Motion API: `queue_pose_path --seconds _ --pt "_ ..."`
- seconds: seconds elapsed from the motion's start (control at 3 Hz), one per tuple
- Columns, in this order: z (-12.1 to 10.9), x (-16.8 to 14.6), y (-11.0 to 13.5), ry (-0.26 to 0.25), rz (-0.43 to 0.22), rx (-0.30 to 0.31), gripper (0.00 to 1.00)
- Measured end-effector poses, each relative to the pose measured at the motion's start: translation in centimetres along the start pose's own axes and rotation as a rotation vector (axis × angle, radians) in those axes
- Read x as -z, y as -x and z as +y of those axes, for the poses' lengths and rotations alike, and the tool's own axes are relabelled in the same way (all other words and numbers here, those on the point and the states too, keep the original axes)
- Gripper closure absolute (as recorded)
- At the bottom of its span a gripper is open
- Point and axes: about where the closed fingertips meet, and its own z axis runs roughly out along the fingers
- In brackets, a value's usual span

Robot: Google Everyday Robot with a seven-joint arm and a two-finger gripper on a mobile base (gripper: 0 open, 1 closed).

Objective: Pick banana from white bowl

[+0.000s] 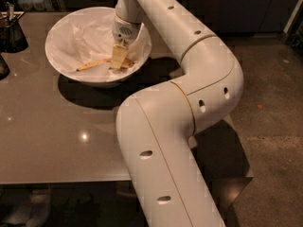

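The white bowl (71, 67) stands on the grey table at the back left, lined with crumpled white paper. The banana (94, 64) lies in the bottom of the bowl, slim and yellow-brown, pointing left. My gripper (117, 60) reaches down into the bowl from the right side, and its tip rests a little right of the banana's middle. Part of the banana is hidden behind the gripper.
A grey table (57, 136) holds the bowl. A dark wire-mesh container (12, 32) stands at the far left edge, another dark object (2, 66) below it. My white arm (189, 103) arches over the table's right side. The floor (270, 126) lies to the right.
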Motion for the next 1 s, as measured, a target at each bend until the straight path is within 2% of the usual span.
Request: queue_pose_path --seconds 0.33,0.67,1.0 --pt "-0.6 -0.4 0.4 -0.018 -0.012 0.0 1.0" --pt "-0.9 -0.4 0.7 -0.027 -0.019 0.0 1.0" --pt "-0.9 0.7 1.3 -0.064 -0.02 0.021 1.0"
